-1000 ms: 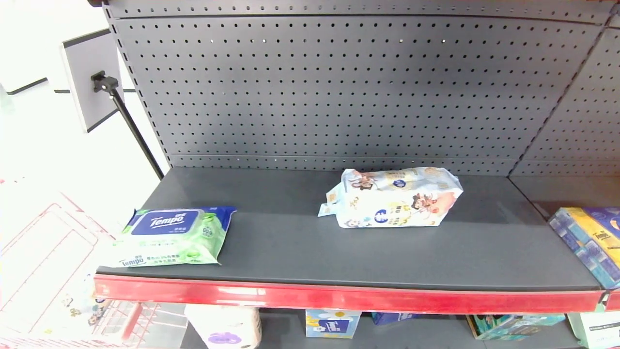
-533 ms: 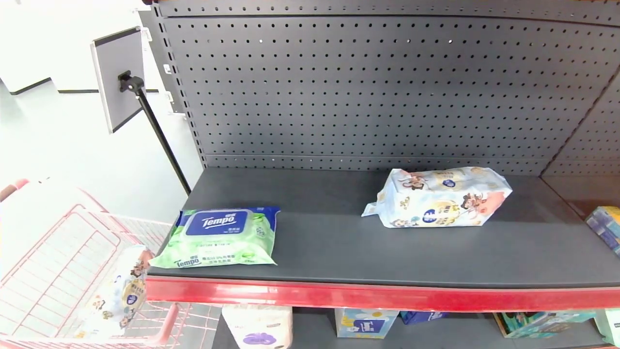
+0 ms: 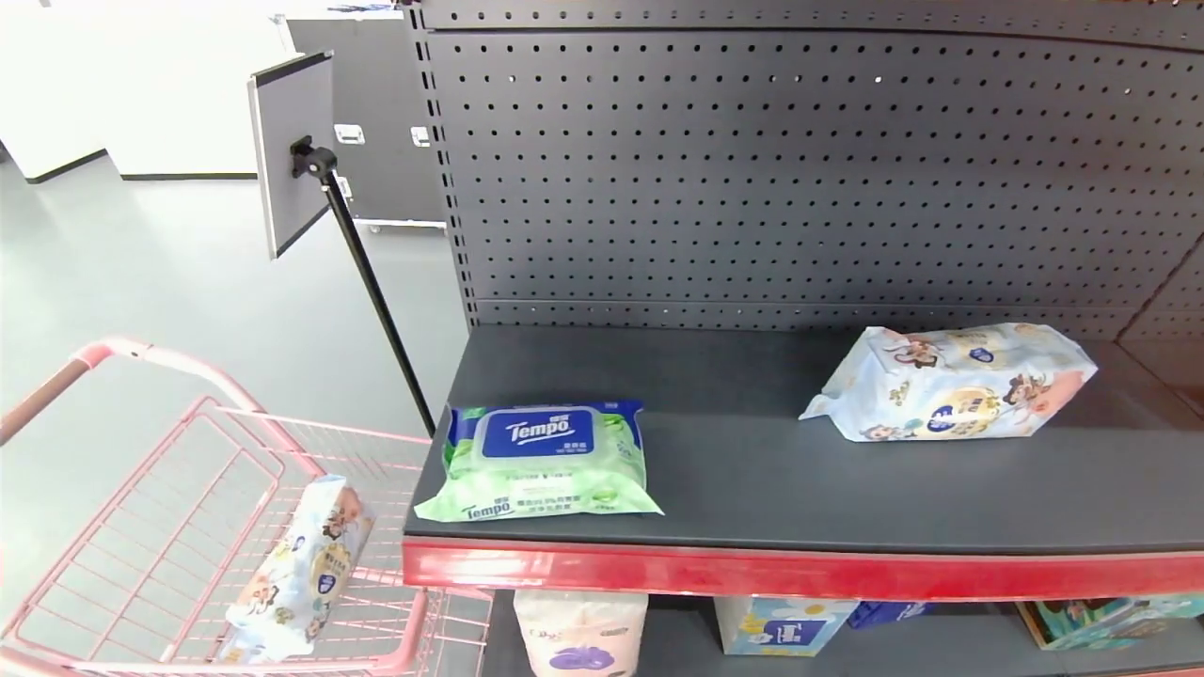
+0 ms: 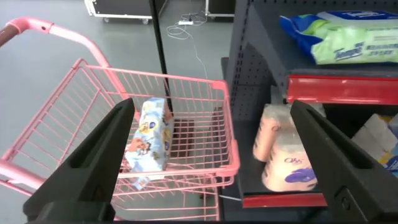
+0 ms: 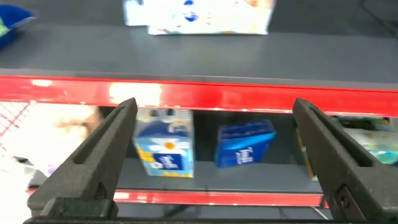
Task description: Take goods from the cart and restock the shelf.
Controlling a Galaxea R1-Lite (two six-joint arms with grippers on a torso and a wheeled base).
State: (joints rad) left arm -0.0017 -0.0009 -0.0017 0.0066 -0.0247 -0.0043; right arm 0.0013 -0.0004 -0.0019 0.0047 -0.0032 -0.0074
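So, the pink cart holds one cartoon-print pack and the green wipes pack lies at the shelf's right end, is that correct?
Not quite: the green wipes pack lies at the left end of the shelf, as the head view shows. The pink cart does hold one cartoon-print pack.

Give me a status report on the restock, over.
Left gripper open, facing the cart. Right gripper open, facing the shelf. One cartoon-print pack in cart. Nothing in the way.

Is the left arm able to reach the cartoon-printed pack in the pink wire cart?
Probably yes: the open left end effector faces the cartoon-printed pack, lying uncovered in the open-topped pink wire cart.
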